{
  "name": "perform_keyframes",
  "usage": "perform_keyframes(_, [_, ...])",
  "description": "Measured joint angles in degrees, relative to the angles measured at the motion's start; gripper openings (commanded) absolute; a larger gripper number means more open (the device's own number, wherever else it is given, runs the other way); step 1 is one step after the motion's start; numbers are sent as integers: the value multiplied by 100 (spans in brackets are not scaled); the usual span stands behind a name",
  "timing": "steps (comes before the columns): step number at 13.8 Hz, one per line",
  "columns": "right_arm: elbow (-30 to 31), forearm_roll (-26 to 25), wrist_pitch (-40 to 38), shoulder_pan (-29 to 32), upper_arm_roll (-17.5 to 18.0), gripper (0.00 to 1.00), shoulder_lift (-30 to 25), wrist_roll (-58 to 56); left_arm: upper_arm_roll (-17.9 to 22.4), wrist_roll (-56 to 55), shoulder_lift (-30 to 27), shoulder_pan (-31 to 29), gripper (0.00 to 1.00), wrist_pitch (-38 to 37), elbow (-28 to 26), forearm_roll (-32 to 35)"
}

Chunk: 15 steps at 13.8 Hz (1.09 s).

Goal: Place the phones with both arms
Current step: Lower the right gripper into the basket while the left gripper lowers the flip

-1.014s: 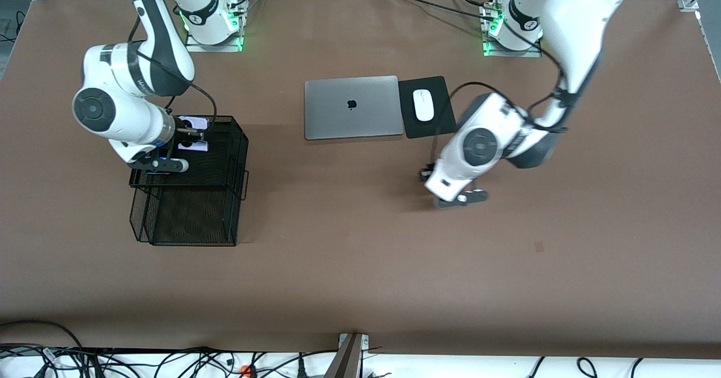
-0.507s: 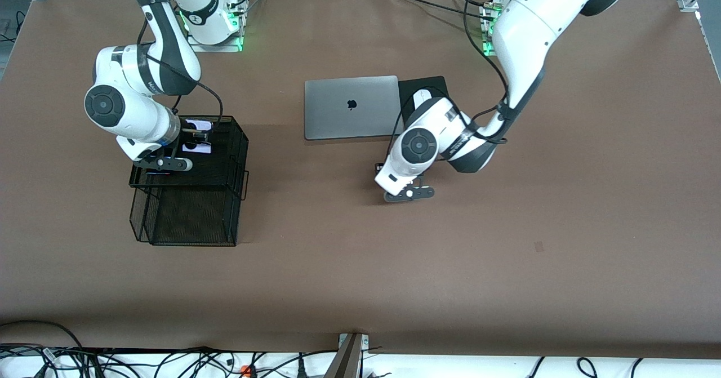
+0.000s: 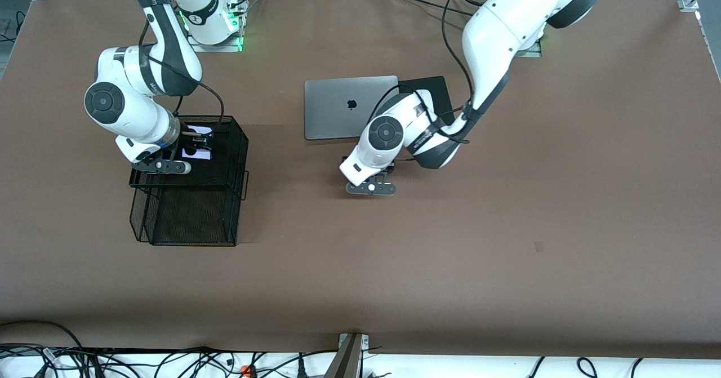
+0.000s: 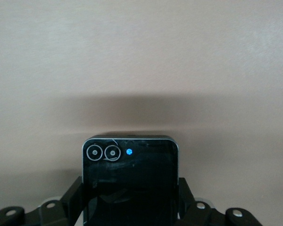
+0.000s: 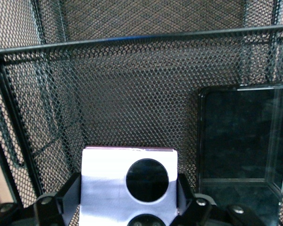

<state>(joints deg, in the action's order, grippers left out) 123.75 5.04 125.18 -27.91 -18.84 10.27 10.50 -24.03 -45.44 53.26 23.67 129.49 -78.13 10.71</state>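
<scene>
My right gripper (image 3: pixel 194 143) hangs inside the upper tier of a black mesh basket (image 3: pixel 241 158), shut on a lilac phone (image 5: pixel 129 186) with black circles on it. Beside it a long black phone (image 5: pixel 245 141) lies flat on the mesh floor. My left gripper (image 3: pixel 387 169) is over bare table next to the laptop's edge that lies toward the front camera. It is shut on a small black phone (image 4: pixel 129 181) with two ringed lenses, held by its sides above the brown table. The front view hides that black phone under the hand.
A closed silver laptop (image 3: pixel 338 106) lies mid-table with a black mouse pad (image 3: pixel 438 88) beside it, partly covered by the left arm. The basket has a lower tier (image 3: pixel 191 220) that sticks out toward the front camera. Mesh walls (image 5: pixel 132 84) close round the right gripper.
The left arm has swept with the black phone from beside the mouse pad toward the right arm's end, stopping by the laptop. The right gripper shifted slightly over the basket.
</scene>
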Motion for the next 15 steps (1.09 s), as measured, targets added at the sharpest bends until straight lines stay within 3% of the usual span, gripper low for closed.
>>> perform_keyframes(3, [0, 155, 112, 0, -3, 24, 29, 12, 308, 11, 200, 224, 0, 99, 281, 0])
perform_keyframes(5, [0, 188, 128, 0, -3, 67, 31, 14, 406, 32, 238, 245, 0, 99, 381, 0])
perform_keyframes(7, [-1, 191, 144, 0, -4, 98, 32, 23, 502, 56, 250, 247, 0, 99, 463, 0])
perform_keyframes(11, [-17, 197, 172, 0, -4, 100, 66, 42, 641, 68, 379, 262, 0, 114, 643, 0])
perform_keyframes(12, [-22, 198, 183, 0, -4, 100, 69, 43, 650, 57, 419, 295, 10, 181, 648, 0])
perform_keyframes(14, [-102, 198, 199, 0, -5, 100, 70, 43, 778, -44, 438, 419, 100, 229, 675, 0])
perform_keyframes(15, [-195, 198, 181, 4, -13, 100, 71, 43, 862, -107, 438, 498, 100, 229, 693, 0])
